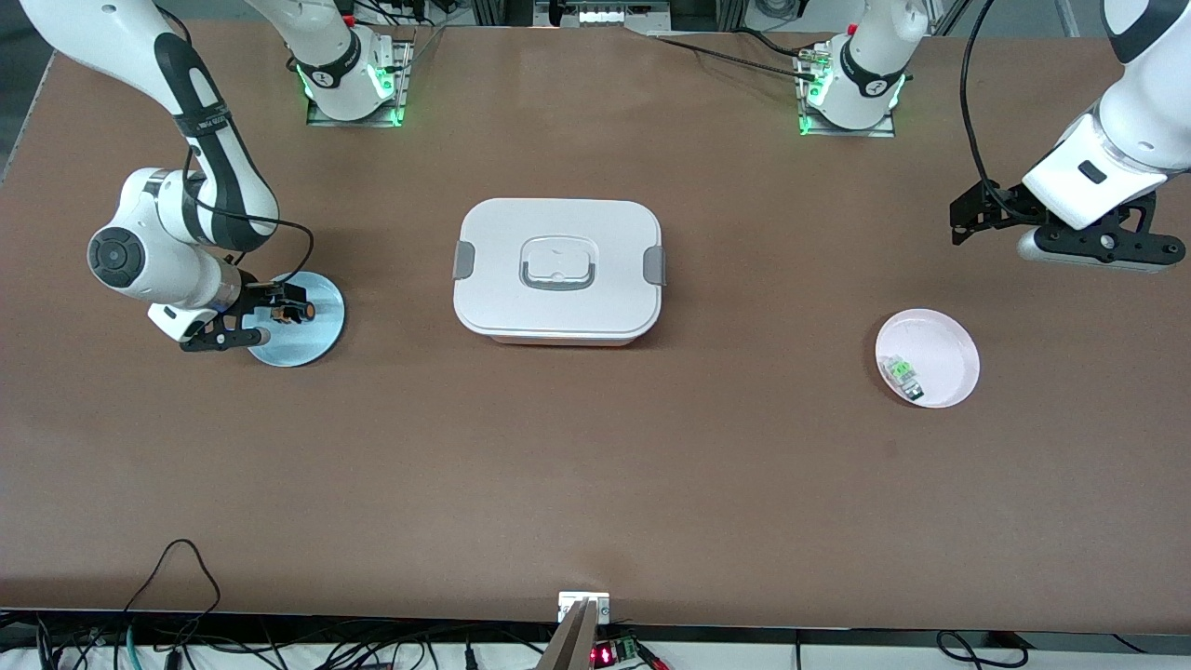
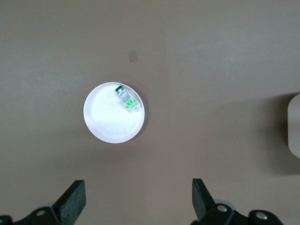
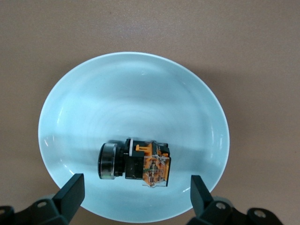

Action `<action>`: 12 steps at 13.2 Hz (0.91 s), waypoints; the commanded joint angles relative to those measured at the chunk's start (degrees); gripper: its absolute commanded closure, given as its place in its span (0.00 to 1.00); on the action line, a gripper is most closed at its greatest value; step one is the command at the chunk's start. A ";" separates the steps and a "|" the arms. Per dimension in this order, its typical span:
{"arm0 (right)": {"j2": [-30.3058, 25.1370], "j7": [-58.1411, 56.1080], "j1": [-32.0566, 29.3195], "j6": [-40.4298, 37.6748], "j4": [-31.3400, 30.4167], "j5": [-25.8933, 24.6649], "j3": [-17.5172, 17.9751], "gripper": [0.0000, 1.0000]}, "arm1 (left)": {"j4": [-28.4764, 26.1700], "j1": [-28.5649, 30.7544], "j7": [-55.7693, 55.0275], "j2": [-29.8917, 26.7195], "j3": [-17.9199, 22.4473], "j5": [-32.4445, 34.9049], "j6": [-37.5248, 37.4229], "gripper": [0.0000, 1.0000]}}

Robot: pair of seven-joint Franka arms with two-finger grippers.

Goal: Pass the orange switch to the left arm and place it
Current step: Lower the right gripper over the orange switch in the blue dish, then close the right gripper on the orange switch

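The orange switch (image 1: 292, 312) lies on its side on a light blue plate (image 1: 312, 340) toward the right arm's end of the table. In the right wrist view the switch (image 3: 136, 161) has a black body and an orange end and lies on the plate (image 3: 131, 89). My right gripper (image 1: 270, 319) is low over this plate, open, with its fingers (image 3: 70, 192) on either side of the switch and not touching it (image 3: 136, 199). My left gripper (image 1: 968, 216) is open and empty, up over the table near the left arm's end (image 2: 138, 199). The white lidded box (image 1: 558, 316) stands at mid-table between the two plates.
A pink plate (image 1: 940, 344) holding a green-and-clear component (image 1: 903, 374) lies toward the left arm's end, nearer to the front camera than the box. It also shows in the left wrist view (image 2: 108, 122), with the box's edge (image 2: 294, 126) at the frame's side.
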 commanded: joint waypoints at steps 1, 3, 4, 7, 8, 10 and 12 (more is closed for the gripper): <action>0.29 1.01 -0.12 1.04 -0.54 0.69 0.65 0.00 | 0.48 -0.03 -0.10 -0.28 0.07 -0.37 -0.91 0.00; 1.25 0.92 -0.12 2.36 -0.54 0.69 0.65 0.00 | 0.48 -0.03 -0.10 -0.37 0.07 -0.37 -0.91 0.00; 1.52 0.92 -0.03 2.45 -0.54 0.69 0.65 0.00 | 0.48 -0.03 -0.10 -0.37 0.07 -0.37 -0.91 0.00; 1.87 0.22 -0.03 2.80 -0.54 0.61 0.65 0.00 | 0.48 -0.03 -0.10 -0.37 0.07 -0.37 -0.91 0.00; 2.05 0.22 -0.03 3.15 -0.54 0.61 0.65 0.00 | 0.48 -0.03 -0.10 -0.37 0.07 -0.37 -0.91 0.00; 2.66 0.05 -0.03 4.03 -0.54 0.52 0.65 0.00 | 0.48 -0.03 -0.10 -0.37 0.07 -0.37 -0.91 0.00; 3.28 -0.04 -0.03 4.82 -0.54 0.52 0.65 0.00 | 0.48 -0.03 -0.10 -0.37 0.07 -0.37 -0.91 0.00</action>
